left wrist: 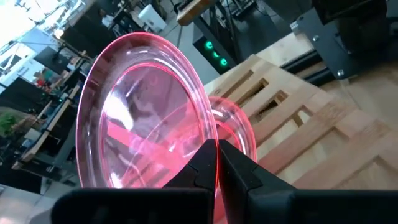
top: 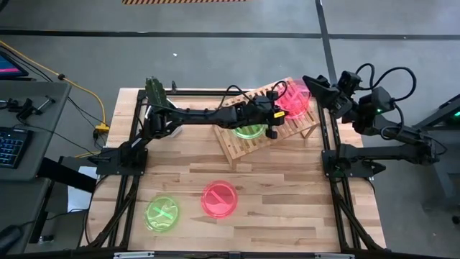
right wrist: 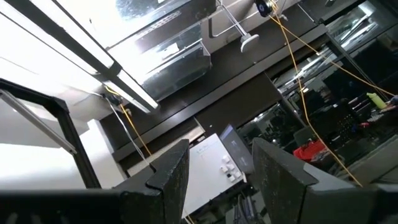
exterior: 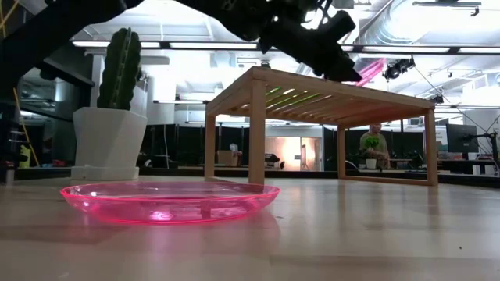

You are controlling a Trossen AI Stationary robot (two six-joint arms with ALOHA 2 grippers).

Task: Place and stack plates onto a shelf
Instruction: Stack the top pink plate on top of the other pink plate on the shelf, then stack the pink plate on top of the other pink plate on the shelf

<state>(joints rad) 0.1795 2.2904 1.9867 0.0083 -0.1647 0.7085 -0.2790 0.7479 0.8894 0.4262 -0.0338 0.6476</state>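
Observation:
My left gripper (top: 277, 109) reaches over the slatted wooden shelf (top: 241, 144) and is shut on a pink plate (top: 295, 97), held tilted above the shelf's far right part. In the left wrist view a second pink plate (left wrist: 239, 127) lies flat on the slats behind the held one. A green plate (top: 249, 130) rests on the shelf under the left arm. On the tabletop, a pink plate (top: 219, 198) and a green plate (top: 164, 214) lie flat near the front. My right gripper (right wrist: 221, 152) is open, raised beyond the shelf's right end and touching nothing. My left gripper pinches the pink plate's rim (left wrist: 208, 140) between its two fingers (left wrist: 239, 171), one finger on each face. The fingers come level from the table's left. The plate is lifted clear and held at a moderate slant above the pink plate on the shelf.
A potted cactus (top: 154, 90) stands at the table's far left corner. The right arm's base (top: 352, 158) sits at the table's right edge. In the low view the shelf (exterior: 320, 101) stands on its legs behind the pink table plate (exterior: 168, 201). A person (exterior: 373, 144) shows far off.

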